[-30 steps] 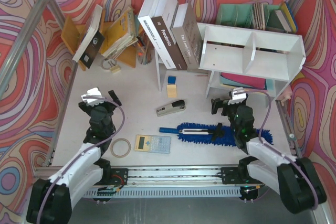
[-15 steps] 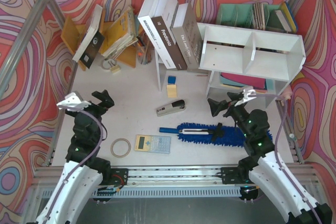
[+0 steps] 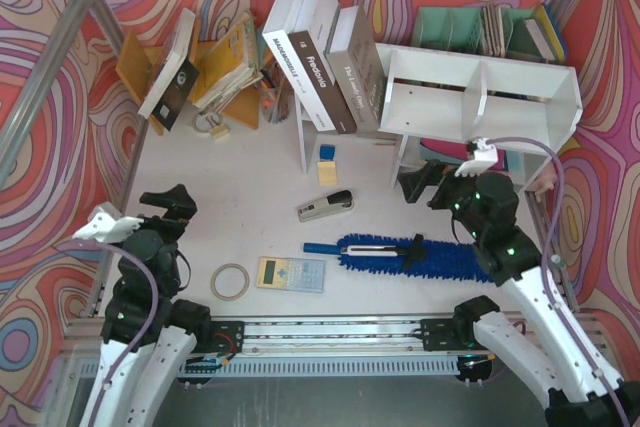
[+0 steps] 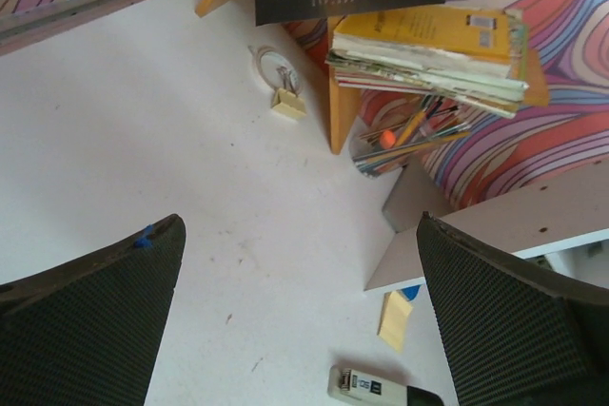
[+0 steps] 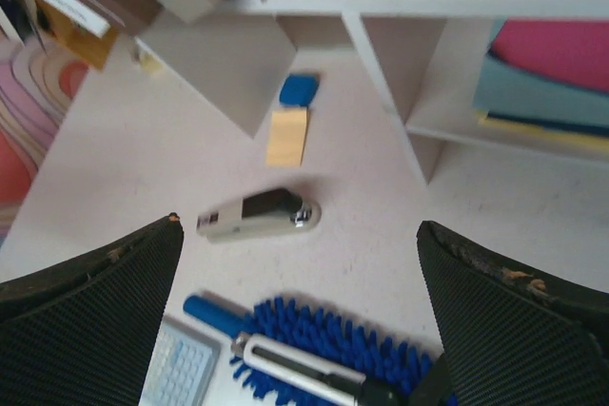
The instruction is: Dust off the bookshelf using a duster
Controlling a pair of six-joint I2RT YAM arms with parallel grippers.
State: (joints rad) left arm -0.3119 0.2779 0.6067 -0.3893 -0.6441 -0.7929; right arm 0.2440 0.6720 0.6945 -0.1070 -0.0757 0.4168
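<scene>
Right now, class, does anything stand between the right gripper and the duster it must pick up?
Nothing visible does. The right gripper hangs open over the table; the duster lies uncovered just below it in the top view. The stapler sits off to the left, apart from the duster.

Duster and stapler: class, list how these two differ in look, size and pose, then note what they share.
The duster is bright blue and fluffy; the stapler is grey-and-black and smooth. The duster is much longer than the stapler. Both lie flat on the table, apart, neither held.
</scene>
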